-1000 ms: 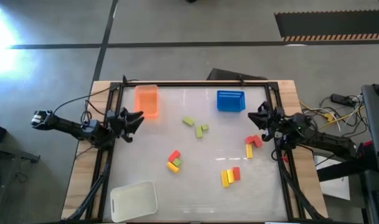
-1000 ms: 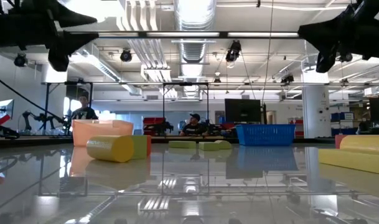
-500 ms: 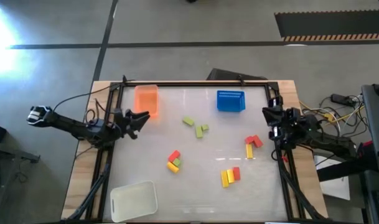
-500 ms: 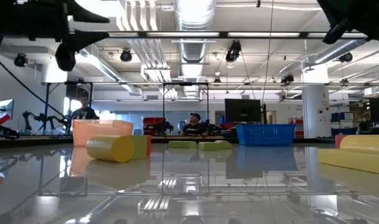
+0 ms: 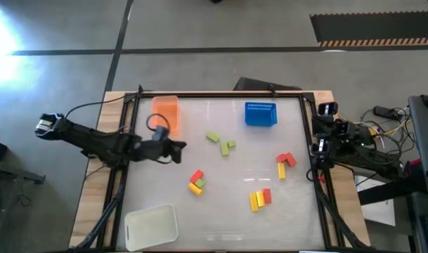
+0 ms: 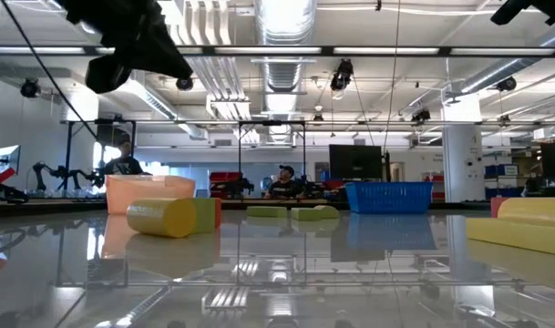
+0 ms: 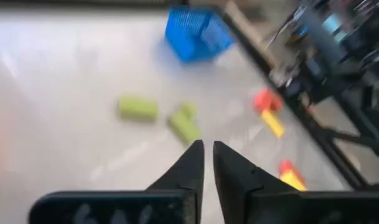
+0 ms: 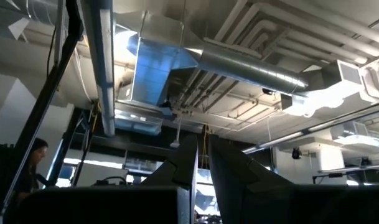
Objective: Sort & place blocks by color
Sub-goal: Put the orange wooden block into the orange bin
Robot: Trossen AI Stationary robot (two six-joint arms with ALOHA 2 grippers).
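The blocks are short bars and chunks in red, yellow and light green, lying in four loose groups on the table [image 5: 221, 218]. Taking the blue tray [image 5: 260, 114] as landmark: the green blocks [image 5: 221, 142] lie near it, toward the orange tray [image 5: 166, 112]. A group of two red blocks and a yellow one [image 5: 285, 163] sits below it by the right rail. A yellow and red group [image 5: 260, 199] lies farther down, well apart from it. A mixed red, green and yellow cluster [image 5: 196, 181] sits well away, toward the white tray [image 5: 152, 226].

The left gripper [image 5: 177, 147] hangs over the table below the orange tray, its fingers nearly closed with a thin gap, holding nothing. The right gripper [image 5: 326, 110] is at the right rail beside the blue tray, pointed upward, fingers a narrow slit apart and empty.
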